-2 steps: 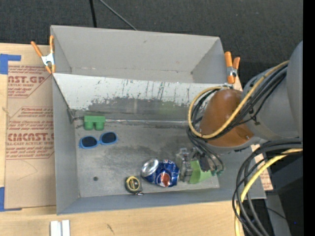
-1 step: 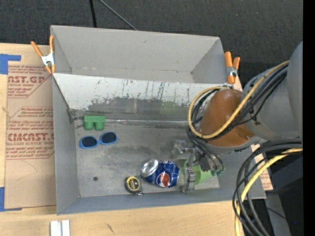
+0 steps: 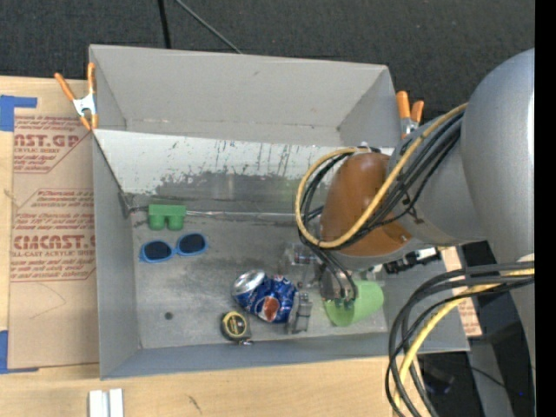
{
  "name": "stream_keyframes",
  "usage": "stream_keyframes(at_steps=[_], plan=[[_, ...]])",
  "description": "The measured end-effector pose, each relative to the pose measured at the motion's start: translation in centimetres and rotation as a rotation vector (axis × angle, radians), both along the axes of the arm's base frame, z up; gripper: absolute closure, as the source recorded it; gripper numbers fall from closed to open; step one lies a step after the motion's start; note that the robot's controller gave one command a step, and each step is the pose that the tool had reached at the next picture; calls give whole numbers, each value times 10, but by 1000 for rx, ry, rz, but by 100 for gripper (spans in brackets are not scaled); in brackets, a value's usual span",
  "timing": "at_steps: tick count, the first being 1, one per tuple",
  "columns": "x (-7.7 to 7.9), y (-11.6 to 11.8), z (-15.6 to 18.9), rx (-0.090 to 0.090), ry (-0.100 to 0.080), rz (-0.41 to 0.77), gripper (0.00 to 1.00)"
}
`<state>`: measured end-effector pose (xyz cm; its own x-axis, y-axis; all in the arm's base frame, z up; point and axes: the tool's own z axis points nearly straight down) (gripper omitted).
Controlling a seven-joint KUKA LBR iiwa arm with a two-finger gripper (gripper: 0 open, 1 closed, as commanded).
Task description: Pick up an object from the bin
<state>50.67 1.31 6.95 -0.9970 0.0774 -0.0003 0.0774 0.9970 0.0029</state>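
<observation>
The tool (image 3: pixel 323 295) hangs low in the bin (image 3: pixel 234 94); whether it is open or closed cannot be told. Just left of it lies a crushed blue can (image 3: pixel 268 299), long axis sideways, silver top pointing away from the tool. Just right sits a green cup (image 3: pixel 363 304).

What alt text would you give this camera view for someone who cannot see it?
A robot arm's tool reaches from the right into a grey metal bin, low between a crushed blue Pepsi can and a green cup. Farther left lie a small round yellow-and-black object, blue sunglasses and a green block.
</observation>
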Motion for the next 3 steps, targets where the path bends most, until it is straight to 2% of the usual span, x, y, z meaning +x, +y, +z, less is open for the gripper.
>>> stream_keyframes(at_steps=[1,2,3], plan=[[-12,24,2,-1,2,-72,0],[-11,23,2,-3,2,-72,100],[-5,-3,131,-2,-8,-99,100]])
